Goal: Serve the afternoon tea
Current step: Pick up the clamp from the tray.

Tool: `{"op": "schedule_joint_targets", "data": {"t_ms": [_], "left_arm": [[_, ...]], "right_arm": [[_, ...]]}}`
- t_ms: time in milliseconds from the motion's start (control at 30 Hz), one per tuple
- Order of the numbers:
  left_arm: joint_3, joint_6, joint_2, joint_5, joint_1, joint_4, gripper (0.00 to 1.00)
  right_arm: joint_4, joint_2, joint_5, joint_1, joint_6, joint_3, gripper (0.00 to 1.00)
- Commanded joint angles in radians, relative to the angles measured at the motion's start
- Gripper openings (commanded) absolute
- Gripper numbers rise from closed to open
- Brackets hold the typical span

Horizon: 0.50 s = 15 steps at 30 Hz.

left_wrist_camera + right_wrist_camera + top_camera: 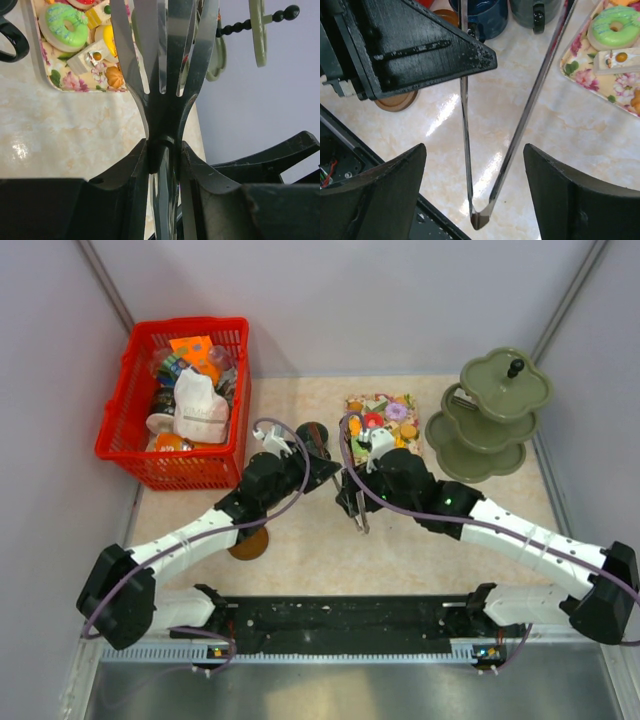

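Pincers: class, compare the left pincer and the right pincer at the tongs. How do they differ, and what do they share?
The left pincer is shut on the tongs; the right pincer is open, holding nothing. The left pincer sits near the tongs' scalloped tips; the right pincer straddles their hinged end without touching. Both are black, two-fingered and at the same tongs.

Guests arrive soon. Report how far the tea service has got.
Done: one item served; a small pale piece lies on the three-tier stand's middle tier. In hand: the left tool is shut on the metal tongs, and the right tool is open around them. Left: the pastries sit on the floral tray, and the navy mug and green mug stand apart from the bare saucer.
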Motion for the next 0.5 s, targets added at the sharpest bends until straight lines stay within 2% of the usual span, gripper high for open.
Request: {"op": "schedule_joint_targets", "data": {"t_ms": [0,200,333,467], "left_arm": [[-0.002,-0.001,-0.052,-0.037,0.0,0.066,0.17],[0.006,-0.004,-0.06,-0.03,-0.001,0.066,0.17],[0.001,-0.021,-0.064,-0.021,-0.001,0.074,0.17],[-0.002,-0.037,-0.064,-0.01,-0.001,0.092,0.17]], "right_arm": [[-0.022,-0.048,0.047,0.014,-0.013,0.018,0.83],[-0.03,-0.002,0.028,0.014,-0.01,0.008,0.9],[0.011,0.025,0.022,0.012,-0.013,0.006,0.89],[0.057,0.068,-0.006,0.012,-0.014,0.017,0.84]]}}
